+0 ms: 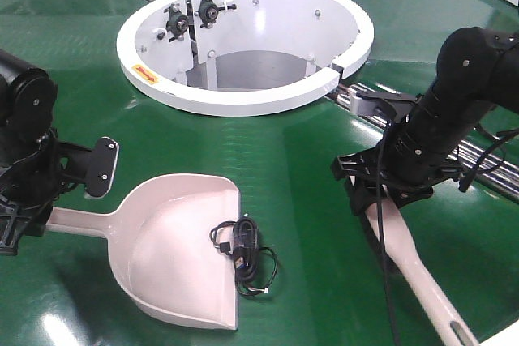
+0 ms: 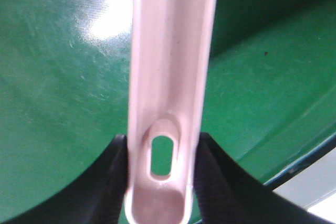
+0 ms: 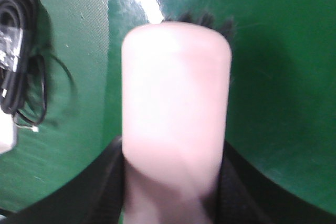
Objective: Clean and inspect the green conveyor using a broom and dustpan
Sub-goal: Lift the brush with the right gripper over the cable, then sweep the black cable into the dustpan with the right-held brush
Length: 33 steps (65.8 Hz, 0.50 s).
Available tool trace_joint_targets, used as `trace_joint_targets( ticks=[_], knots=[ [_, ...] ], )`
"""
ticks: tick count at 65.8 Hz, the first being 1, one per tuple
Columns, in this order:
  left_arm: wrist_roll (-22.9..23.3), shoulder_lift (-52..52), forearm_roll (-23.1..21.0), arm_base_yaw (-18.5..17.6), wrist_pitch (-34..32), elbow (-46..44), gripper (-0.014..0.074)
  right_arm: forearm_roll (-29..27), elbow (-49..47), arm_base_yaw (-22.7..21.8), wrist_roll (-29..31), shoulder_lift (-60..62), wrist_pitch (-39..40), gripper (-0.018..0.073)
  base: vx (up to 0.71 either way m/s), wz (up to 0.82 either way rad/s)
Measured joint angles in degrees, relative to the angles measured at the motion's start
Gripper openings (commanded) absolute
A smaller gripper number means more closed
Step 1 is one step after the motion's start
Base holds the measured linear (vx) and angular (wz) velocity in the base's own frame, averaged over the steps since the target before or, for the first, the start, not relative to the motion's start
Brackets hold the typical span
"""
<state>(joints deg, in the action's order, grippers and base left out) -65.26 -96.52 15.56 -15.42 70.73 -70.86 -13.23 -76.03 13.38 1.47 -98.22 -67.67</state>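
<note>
Pale pink dustpan [image 1: 174, 249] flat on green conveyor [image 1: 284, 155], low on the left of front view, mouth facing right, handle end by the hang hole clamped in closed left gripper [image 2: 161, 150]. Black cable bundle [image 1: 245, 253] lying across dustpan mouth edge, partly inside the scoop. Right gripper [image 1: 381, 188] closed around broom [image 1: 415, 273] near its head, dark bristles showing past it over the belt, long handle running toward lower right; white ring hub [image 1: 243, 101] well behind both.
</note>
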Motion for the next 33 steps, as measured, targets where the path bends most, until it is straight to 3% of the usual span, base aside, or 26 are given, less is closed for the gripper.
trace_joint_targets(
  ticks=[14,33],
  knots=[
    [0.0,0.0,0.0,0.0,0.0,0.0,-0.0025,-1.8,0.0,3.1,-4.1,-0.9,0.7,-0.0005,0.0,0.0],
    [0.0,0.0,-0.1,0.0,0.0,0.0,-0.0025,-5.6,0.0,7.8,-5.5,-7.3,2.4,-0.0005,0.0,0.0]
  ],
)
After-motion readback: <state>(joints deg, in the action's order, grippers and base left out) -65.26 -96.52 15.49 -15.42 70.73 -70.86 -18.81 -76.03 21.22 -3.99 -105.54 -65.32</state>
